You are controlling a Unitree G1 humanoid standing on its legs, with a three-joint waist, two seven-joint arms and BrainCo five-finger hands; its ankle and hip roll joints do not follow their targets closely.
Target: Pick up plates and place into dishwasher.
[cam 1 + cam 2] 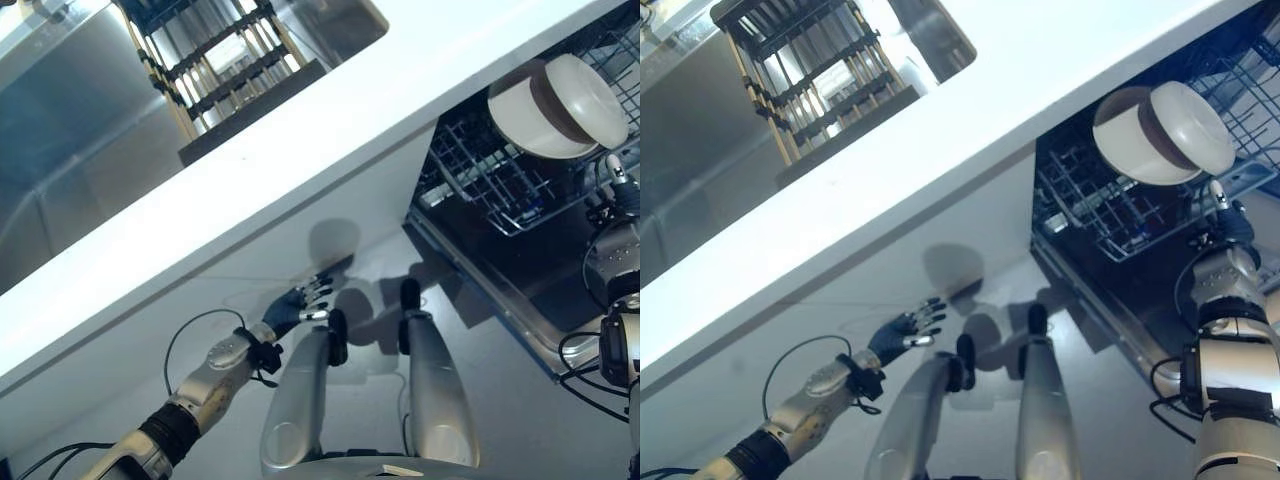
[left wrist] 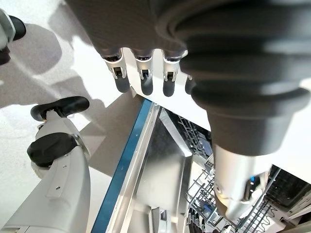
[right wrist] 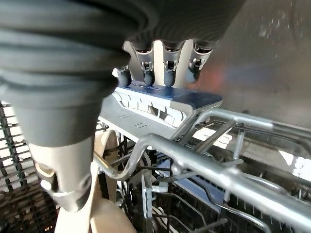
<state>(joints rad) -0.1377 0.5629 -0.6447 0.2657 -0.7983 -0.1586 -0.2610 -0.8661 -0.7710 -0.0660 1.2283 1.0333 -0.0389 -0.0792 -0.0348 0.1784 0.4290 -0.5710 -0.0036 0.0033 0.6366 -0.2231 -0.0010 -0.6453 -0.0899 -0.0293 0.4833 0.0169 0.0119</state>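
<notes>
Two cream plates (image 1: 560, 105) with a brown band stand on edge in the wire rack (image 1: 490, 175) of the open dishwasher, at the right. My right hand (image 1: 1227, 218) is just below and right of them, at the rack's front edge. In the right wrist view its fingers (image 3: 167, 73) are straight and hold nothing, above a blue-grey plastic insert (image 3: 165, 97); a cream plate (image 3: 109, 213) shows beside the thumb. My left hand (image 1: 297, 308) hangs low in front of the white cabinet face with relaxed, empty fingers (image 2: 141, 80).
A white countertop (image 1: 350, 120) runs diagonally across the view. A steel sink (image 1: 90, 130) at the upper left holds a dark slatted dish rack (image 1: 225, 60). The dishwasher door (image 1: 530, 290) lies open and low at the right, its blue edge (image 2: 125, 155) near my left hand.
</notes>
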